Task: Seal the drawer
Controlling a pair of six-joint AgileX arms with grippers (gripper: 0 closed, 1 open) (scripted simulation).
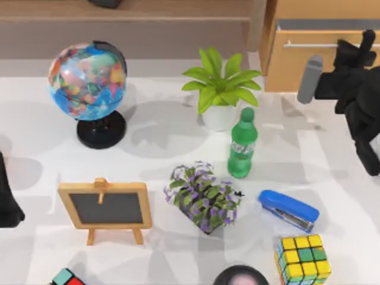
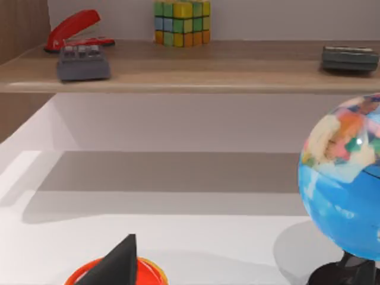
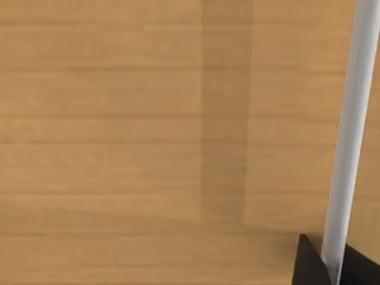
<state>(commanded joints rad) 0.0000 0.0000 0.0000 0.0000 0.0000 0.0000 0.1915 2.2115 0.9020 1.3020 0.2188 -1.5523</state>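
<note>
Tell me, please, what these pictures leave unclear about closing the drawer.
- Right hand: the top view's right edge cuts it, so its finger state is unreadable.
- Drawer: how far it stands open; the hand covers part of the front.
- Handle: contact unclear in the right wrist view.

Right gripper (image 1: 363,44) hides drawer (image 1: 309,62) handle end — fingers unclear.

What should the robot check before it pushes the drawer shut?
1. Drawer not yet shut: ok, a grey gap shows behind its front.
2. Right gripper up against the drawer front: ok, it is at the handle.
3. Handle close in the right wrist view: ok, bar right beside a fingertip.
4. Right jaws open or shut: cannot tell.
5. Bottle and plant clear of the drawer: ok.
6. Left arm parked at the table's left edge: ok.
</note>
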